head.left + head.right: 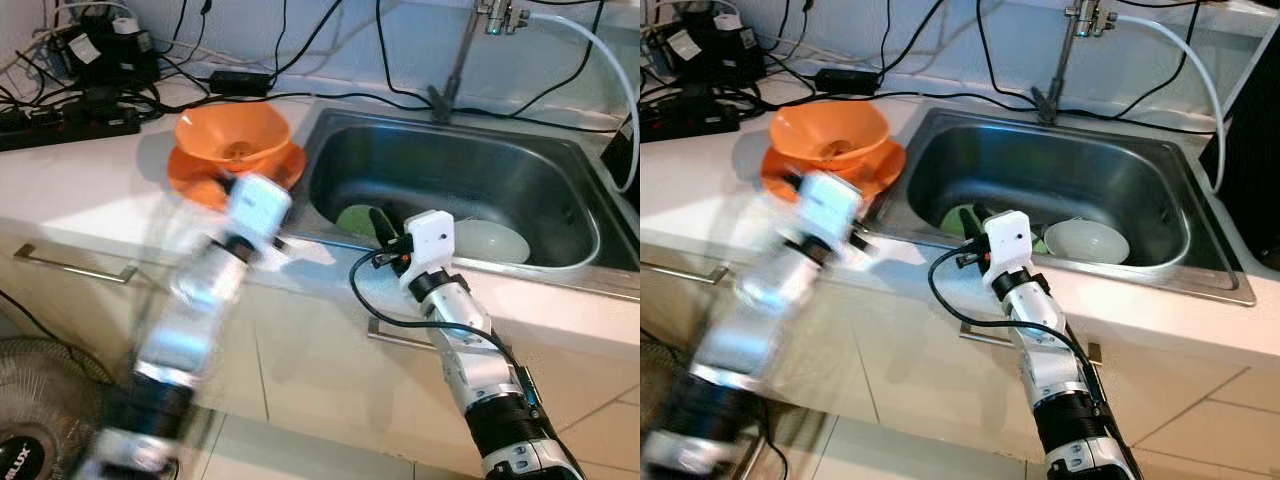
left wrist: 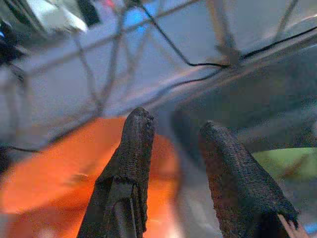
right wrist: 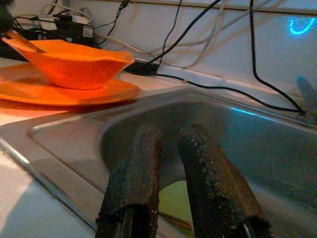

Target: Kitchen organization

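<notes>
White table [image 1: 90, 190] surface was seen running along a wall, with a steel sink [image 1: 560, 262] set into it and a tap [image 1: 497, 15] with a white hose [image 1: 600, 45] above. Black cables [image 1: 90, 95] and a power strip [image 1: 65, 122] were seen heaped at the back left corner of the table. An orange bowl [image 1: 232, 135] was found standing on an orange plate [image 1: 190, 175], just beside the sink's left rim. Inside the sink, a green plate [image 1: 355, 217] and a white bowl [image 1: 490, 242] were seen lying near the front wall, close to each other.

The left pincer [image 2: 171, 134] was held over the table edge just in front of the orange dishes, its arm blurred; its two black fingers [image 2: 131, 163] were seen parted, with nothing between them. The right pincer [image 3: 168, 136] was held over the sink's front rim, pointed forward, about level, toward the green plate's side of the sink; its fingers [image 3: 136, 173] were seen only narrowly apart and nothing was gripped. A drawer handle [image 1: 75, 265] was visible below the table, and a fan [image 1: 40, 400] on the floor at lower left.
</notes>
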